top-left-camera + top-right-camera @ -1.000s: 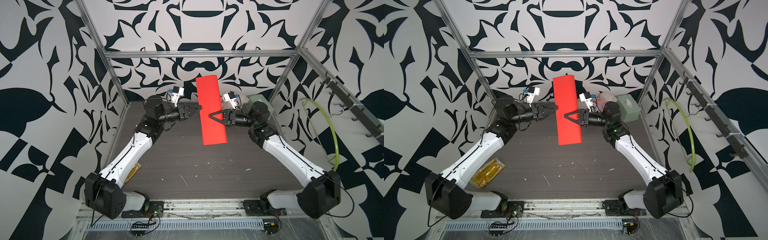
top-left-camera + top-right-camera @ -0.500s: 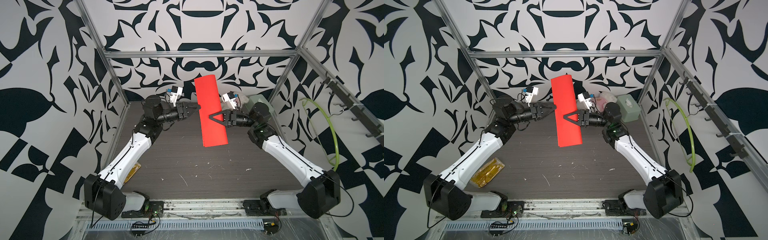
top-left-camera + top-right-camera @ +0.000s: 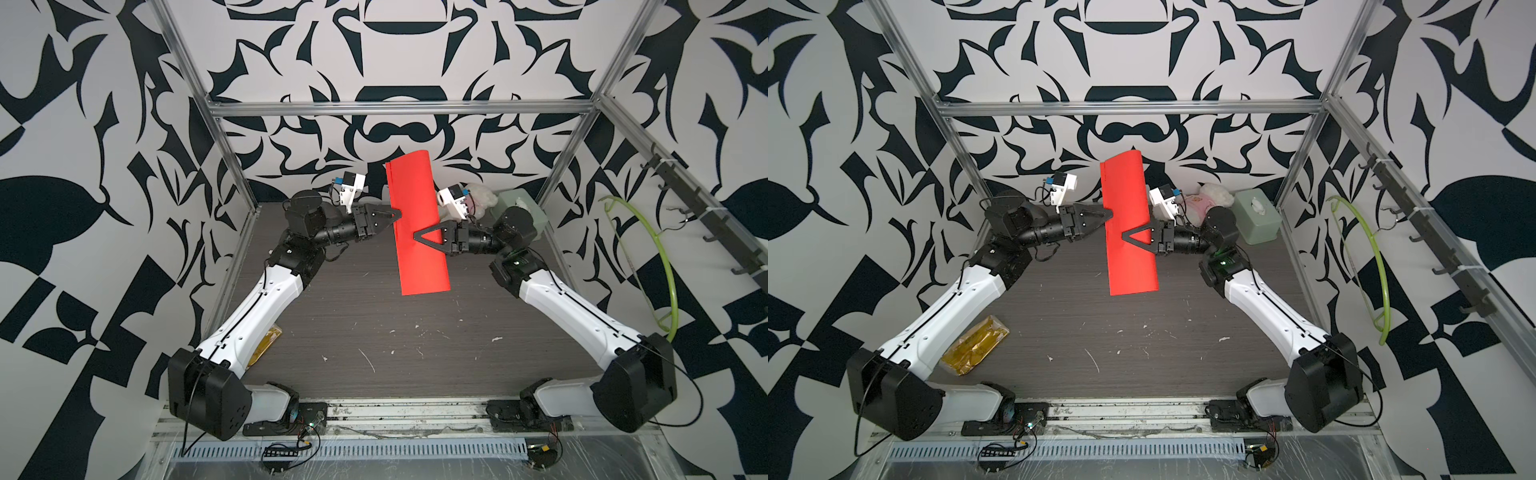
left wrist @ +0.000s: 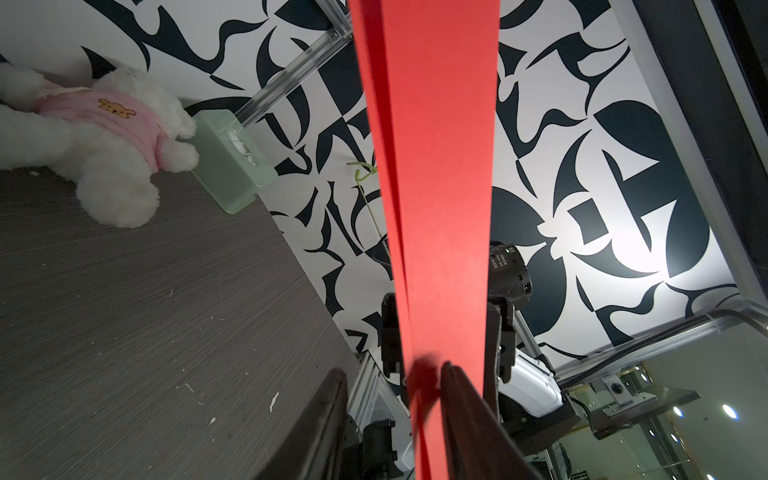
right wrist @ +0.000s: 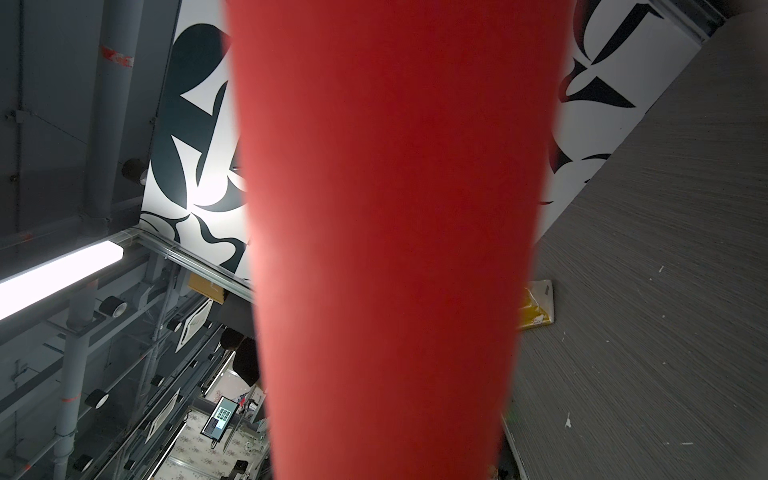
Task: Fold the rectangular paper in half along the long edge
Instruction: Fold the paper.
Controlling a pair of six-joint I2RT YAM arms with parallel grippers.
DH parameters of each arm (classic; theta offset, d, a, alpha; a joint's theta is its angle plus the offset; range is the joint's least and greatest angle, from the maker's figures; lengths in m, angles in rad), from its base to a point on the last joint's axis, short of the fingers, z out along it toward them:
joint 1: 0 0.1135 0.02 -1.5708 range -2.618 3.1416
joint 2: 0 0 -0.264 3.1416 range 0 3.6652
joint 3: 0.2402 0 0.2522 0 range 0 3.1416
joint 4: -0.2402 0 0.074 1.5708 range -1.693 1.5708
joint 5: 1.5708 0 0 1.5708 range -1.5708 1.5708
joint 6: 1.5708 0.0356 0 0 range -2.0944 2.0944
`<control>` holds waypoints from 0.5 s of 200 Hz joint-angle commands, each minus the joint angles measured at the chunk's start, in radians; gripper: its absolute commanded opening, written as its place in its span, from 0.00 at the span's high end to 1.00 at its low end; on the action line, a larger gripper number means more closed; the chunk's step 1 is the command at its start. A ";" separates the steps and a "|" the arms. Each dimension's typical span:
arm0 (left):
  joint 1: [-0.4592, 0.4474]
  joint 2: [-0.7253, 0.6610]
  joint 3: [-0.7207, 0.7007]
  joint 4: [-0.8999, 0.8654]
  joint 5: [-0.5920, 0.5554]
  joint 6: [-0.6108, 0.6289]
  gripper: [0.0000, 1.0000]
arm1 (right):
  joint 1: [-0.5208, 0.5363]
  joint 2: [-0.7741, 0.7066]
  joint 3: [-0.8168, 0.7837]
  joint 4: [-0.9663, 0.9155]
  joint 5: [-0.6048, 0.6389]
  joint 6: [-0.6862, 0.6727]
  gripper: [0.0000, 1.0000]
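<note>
The rectangular paper (image 3: 415,199) (image 3: 1129,266) is a bright red sheet held upright in the air above the table, bent over on itself into two layers. My right gripper (image 3: 415,237) (image 3: 1124,238) is shut on its rounded right side, one triangular finger in front of the sheet. The paper (image 5: 386,208) fills the right wrist view and hides those fingers. My left gripper (image 3: 398,213) (image 3: 1110,215) (image 4: 392,370) stands open at the paper's left side. The two loose edges of the paper (image 4: 440,166) lie between its fingers, against one finger (image 4: 461,407).
A white plush bear (image 3: 1212,195) (image 4: 112,137) and a pale green box (image 3: 1256,220) (image 4: 228,162) stand at the back right of the dark table (image 3: 1142,353). A yellow packet (image 3: 976,349) lies front left beside the left arm. A green hoop (image 3: 1370,257) hangs on the right wall.
The top of the paper has leaned slightly to the left. Both grippers stay about where they were.
</note>
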 commanded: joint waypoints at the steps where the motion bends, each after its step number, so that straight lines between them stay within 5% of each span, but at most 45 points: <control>1: 0.005 -0.029 0.018 0.028 0.001 0.008 0.59 | 0.003 -0.011 -0.001 0.035 -0.007 -0.020 0.71; 37: 0.012 -0.041 0.012 0.023 0.000 0.011 0.59 | 0.001 -0.031 0.023 -0.139 0.014 -0.152 0.71; 100: 0.017 -0.042 0.009 0.020 0.004 0.014 0.65 | 0.002 -0.034 0.029 -0.162 0.027 -0.169 0.71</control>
